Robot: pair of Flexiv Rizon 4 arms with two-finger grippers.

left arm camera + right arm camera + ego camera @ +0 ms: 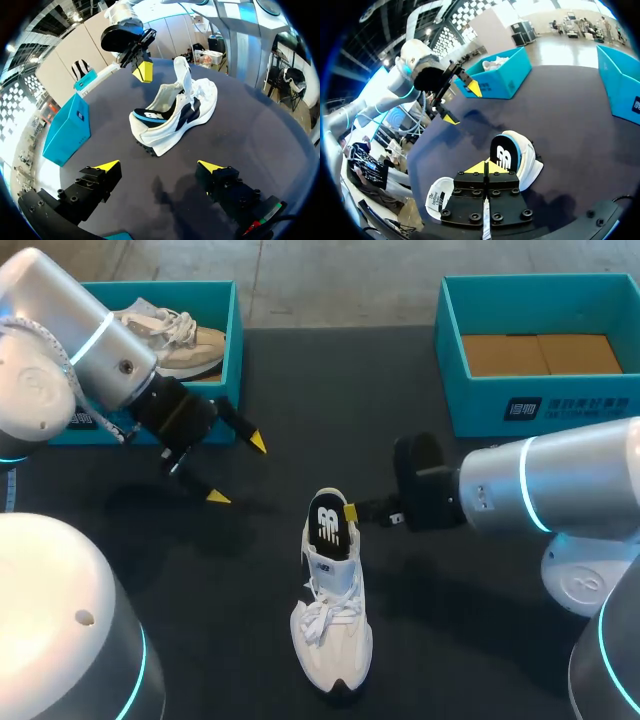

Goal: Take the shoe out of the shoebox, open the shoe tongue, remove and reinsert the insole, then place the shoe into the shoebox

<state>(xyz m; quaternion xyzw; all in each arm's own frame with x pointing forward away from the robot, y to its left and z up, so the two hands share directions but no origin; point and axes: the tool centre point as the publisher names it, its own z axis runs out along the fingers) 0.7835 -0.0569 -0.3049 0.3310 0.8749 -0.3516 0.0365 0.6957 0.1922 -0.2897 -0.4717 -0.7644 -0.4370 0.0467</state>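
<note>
Two grippers | left gripper (238,470) spread wide, empty | right gripper (485,167) pinched closed (just beside insole (327,525) in shoe (335,630))

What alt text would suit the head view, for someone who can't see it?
A white shoe stands in the middle of the table, a black insole sticking out at its heel, with the right arm beside it, jaws shut. The left arm, jaws open, is near a teal box holding another shoe; a second box holds no shoe.

Bare tabletop (200,570) between left hand (236,470) and shoe (332,620), right hand (351,512) just beside its heel
</note>
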